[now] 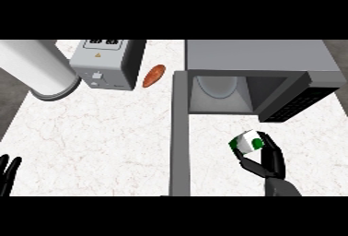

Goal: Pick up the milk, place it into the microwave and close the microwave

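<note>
Head view: right hand (266,159) curled round the milk carton (247,142), held just in front of the open microwave (262,57).

Milk is a small green-and-white carton, probably light and fairly stiff but crushable, with smooth faces that could slip; taking it across its flat sides, as now, looks sound. Microwave door (180,133) stands swung out to the carton's left, bounding the approach; the cavity with its round turntable plate (217,86) lies open ahead. Toaster (107,62), a reddish sausage-like item (154,75) and a white cylinder (37,69) sit well apart. Left hand (8,173) rests open at the lower left edge.
</note>
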